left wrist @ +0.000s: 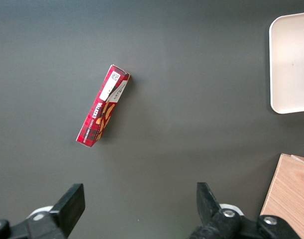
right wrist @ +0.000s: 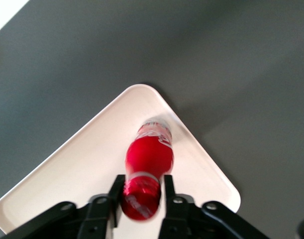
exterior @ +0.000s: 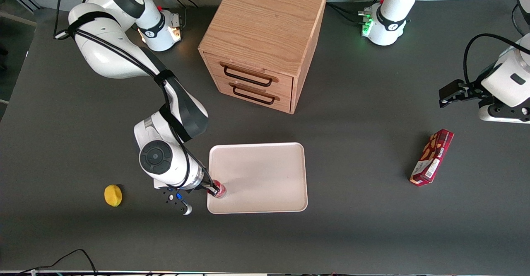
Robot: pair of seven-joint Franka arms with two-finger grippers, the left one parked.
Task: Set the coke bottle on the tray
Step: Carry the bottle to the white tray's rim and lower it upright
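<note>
Table (exterior: 364,234): dark grey mat, wide and matte.
Cabinet (exterior: 265,39): wooden, two drawers, farther from the camera than the tray.
Tray (exterior: 265,172): cream, flat on the mat.
Gripper (exterior: 213,189): over the tray's near corner, jaws opening around the cap.
Bottle (right wrist: 148,158): upright, base at the tray.
Lemon (exterior: 113,195): near the working arm.
Box (exterior: 432,156): toward the parked arm's end.

Even diffuse overhead light, soft shadows under the arm on the desk (exterior: 364,226). Front view sharp. Wrist view: coke bottle (right wrist: 148,162) slightly blurred near the claw (right wrist: 141,191), tray (right wrist: 92,164) near overexposed.
</note>
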